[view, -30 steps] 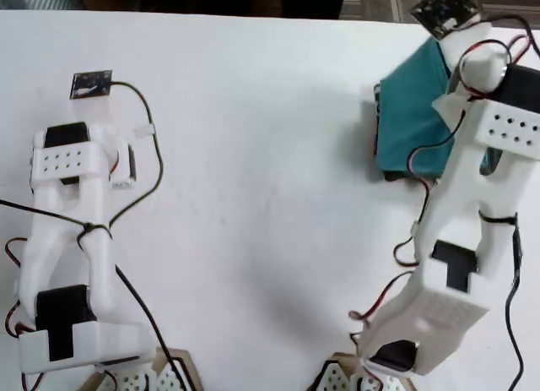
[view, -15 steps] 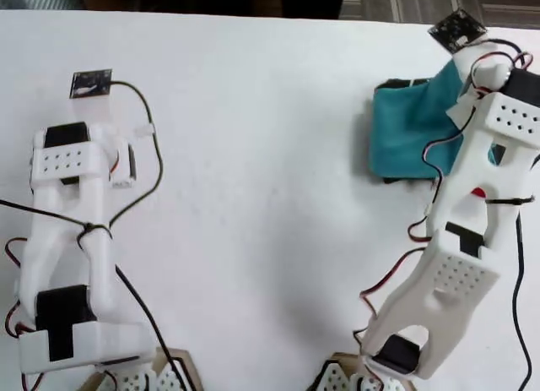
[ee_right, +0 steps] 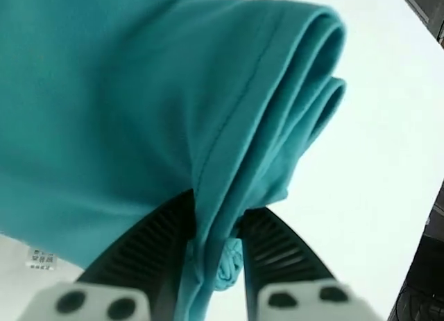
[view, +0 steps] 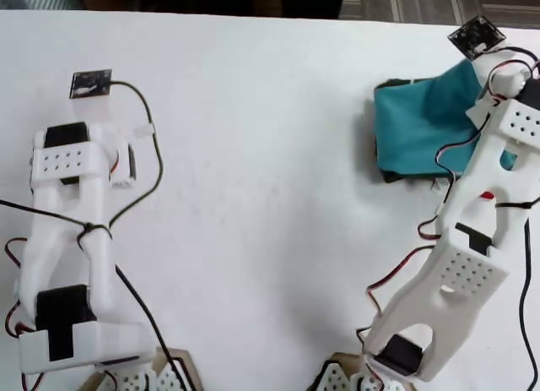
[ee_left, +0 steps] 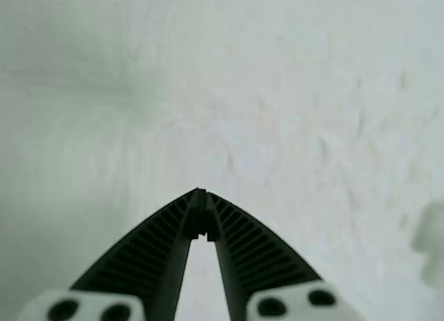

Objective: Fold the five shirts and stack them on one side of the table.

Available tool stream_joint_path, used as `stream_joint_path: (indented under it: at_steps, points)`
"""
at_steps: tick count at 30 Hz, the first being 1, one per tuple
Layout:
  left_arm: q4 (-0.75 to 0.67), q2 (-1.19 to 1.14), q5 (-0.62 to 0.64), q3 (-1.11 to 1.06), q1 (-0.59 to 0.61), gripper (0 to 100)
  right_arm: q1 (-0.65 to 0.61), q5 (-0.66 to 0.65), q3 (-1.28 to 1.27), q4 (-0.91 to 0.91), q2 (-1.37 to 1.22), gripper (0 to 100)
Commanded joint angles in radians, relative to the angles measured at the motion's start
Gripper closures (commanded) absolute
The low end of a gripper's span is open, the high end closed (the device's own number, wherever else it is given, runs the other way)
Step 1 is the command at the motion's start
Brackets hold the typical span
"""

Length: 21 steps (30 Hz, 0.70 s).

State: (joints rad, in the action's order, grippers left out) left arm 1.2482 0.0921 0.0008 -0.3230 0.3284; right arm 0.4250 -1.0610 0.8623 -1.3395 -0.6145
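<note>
A folded teal shirt (view: 422, 125) lies at the table's far right, on top of a dark garment whose edge shows beneath it (view: 390, 176). My right gripper (ee_right: 215, 227) is shut on a bunched edge of the teal shirt (ee_right: 139, 92), lifting that side. In the high view the right arm (view: 472, 222) stretches from the near edge to the shirt's right side. My left gripper (ee_left: 200, 196) is shut with nothing in it, just above bare table. The left arm (view: 72, 230) stands folded at the table's left.
The white table (view: 270, 154) is bare between the two arms. A small dark camera board (view: 90, 83) with a cable lies ahead of the left arm. Another board (view: 477, 38) sits at the right arm's wrist, near the far table edge.
The right arm has swung to the right and slightly back, dragging the teal shirt's gripped edge with it; the shirt now lies flatter and wider. The left arm has not moved.
</note>
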Motion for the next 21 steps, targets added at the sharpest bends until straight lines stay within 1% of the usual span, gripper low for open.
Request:
stream_joint_path:
  at_steps: [1,8,10,11,14,15,16,18,21]
  points:
    - [-0.009,0.052,-0.005,0.002,0.008,97,0.012,-0.006,0.032,0.05,-0.012,97.5]
    - [-0.011,0.052,-0.005,0.002,0.009,97,0.033,-0.002,0.04,0.058,-0.076,96.9]
    - [-0.011,0.052,-0.005,0.002,0.009,97,0.042,0.002,0.04,0.058,-0.073,93.5]
    - [-0.011,0.052,-0.005,0.002,0.009,97,0.045,0.009,0.04,0.058,-0.071,89.8]
    - [-0.011,0.052,-0.005,0.002,0.009,97,0.062,0.115,0.106,0.056,-0.071,76.5]
    - [-0.011,0.052,-0.005,0.002,0.009,97,0.064,0.144,0.137,0.053,-0.071,73.4]
    - [-0.012,0.052,-0.005,0.002,0.009,97,0.064,0.172,0.169,0.05,-0.071,72.0]
    - [-0.014,0.052,-0.005,0.005,0.009,97,0.059,0.219,0.236,0.044,-0.07,72.3]
    - [-0.014,0.052,-0.005,0.01,0.009,97,0.047,0.324,0.342,0.036,-0.071,75.5]
